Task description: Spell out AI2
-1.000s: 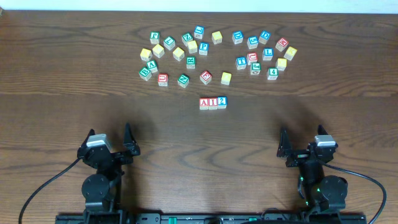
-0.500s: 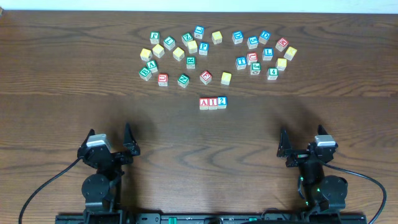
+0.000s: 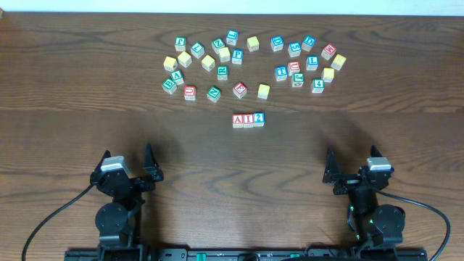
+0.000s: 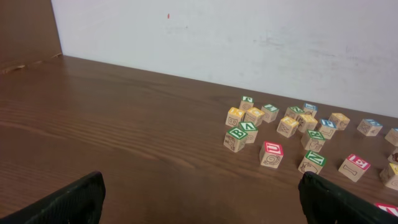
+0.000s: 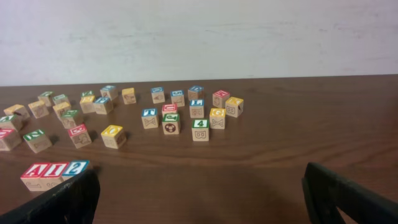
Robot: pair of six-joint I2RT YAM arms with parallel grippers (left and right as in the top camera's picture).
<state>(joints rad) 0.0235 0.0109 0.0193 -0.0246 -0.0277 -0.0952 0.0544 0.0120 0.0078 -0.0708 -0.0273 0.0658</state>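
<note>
Three blocks stand touching in a row at the table's middle: a red A block (image 3: 238,120), a red I block (image 3: 249,120) and a blue 2 block (image 3: 259,119). The row also shows low at the left of the right wrist view: A (image 5: 34,172), I (image 5: 54,171), 2 (image 5: 75,167). My left gripper (image 3: 129,164) is open and empty near the front edge at the left. My right gripper (image 3: 350,167) is open and empty near the front edge at the right. Both are far from the row.
Several loose letter blocks lie scattered at the back: one cluster at the left (image 3: 206,61) and one at the right (image 3: 304,61). A light wall (image 4: 249,37) rises behind the table's far edge.
</note>
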